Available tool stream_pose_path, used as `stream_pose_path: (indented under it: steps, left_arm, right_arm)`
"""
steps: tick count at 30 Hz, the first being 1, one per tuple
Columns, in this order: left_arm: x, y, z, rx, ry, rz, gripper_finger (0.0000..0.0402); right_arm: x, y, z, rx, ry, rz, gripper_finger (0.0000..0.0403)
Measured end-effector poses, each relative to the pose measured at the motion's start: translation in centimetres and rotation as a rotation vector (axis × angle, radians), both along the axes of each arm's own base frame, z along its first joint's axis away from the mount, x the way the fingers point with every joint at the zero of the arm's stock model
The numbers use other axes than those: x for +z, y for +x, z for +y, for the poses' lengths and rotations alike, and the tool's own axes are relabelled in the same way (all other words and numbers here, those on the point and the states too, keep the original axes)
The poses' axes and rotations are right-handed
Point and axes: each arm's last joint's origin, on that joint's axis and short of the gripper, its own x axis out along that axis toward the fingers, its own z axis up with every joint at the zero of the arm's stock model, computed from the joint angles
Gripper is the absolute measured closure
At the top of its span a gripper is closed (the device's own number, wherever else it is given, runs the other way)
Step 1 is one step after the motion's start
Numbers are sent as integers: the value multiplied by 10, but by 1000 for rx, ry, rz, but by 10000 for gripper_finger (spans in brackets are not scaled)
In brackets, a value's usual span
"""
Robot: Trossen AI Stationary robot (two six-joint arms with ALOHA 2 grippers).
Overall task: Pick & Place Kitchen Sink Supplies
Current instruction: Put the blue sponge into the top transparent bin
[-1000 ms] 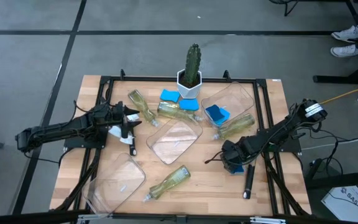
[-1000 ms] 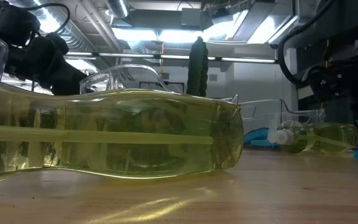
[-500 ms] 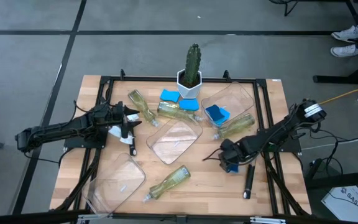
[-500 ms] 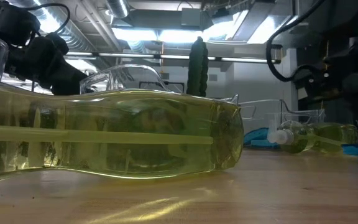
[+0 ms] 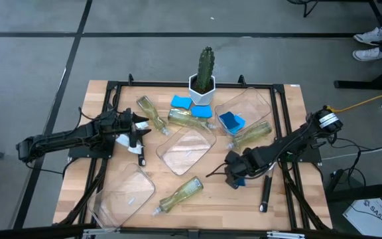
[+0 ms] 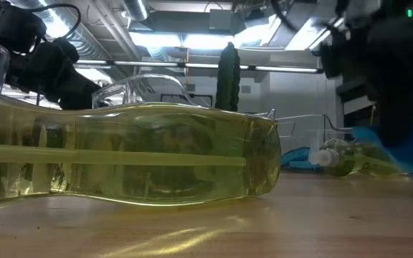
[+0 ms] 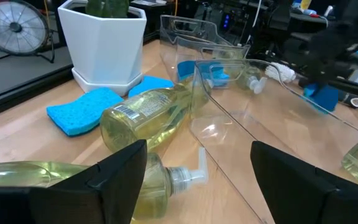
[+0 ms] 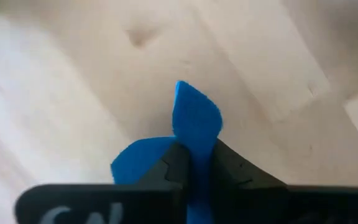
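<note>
Partly done by my judgement: two sponges lie in the far tray (image 5: pixel 260 101), the right gripper (image 5: pixel 234 179) clenches another sponge (image 8: pixel 191 127) above the table, left gripper (image 5: pixel 140 127) spread idle, while bottles, brushes and other sponges remain loose.

This is a robotics lab or workshop, not a home kitchen. A bare wooden table (image 5: pixel 197 199) carries a black metal frame (image 5: pixel 197 85) and stands on a grey concrete floor (image 5: pixel 144 60) marked with dark lines. The low view shows exposed silver ducting (image 6: pixel 70 14) and strip lights (image 6: pixel 192 39) under an open ceiling. Behind the cactus pot (image 7: pixel 107 40), the left wrist view shows a floor fan (image 7: pixel 14 28) and racks of electronics (image 7: pixel 241 18). A yellow cable (image 5: pixel 370 101) trails across the floor.
</note>
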Motion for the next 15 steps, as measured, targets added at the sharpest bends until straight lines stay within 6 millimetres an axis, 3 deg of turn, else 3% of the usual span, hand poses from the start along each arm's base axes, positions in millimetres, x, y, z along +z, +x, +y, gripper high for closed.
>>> stream_pose_path:
  steps: [8,15]
  left_arm:
    - [0,0,0,0,0,0,121]
    - [0,0,0,0,0,0,121]
  right_arm:
    - [52,24,0,137,-176,-157,365]
    - [98,32,-12,68,-683,-305,363]
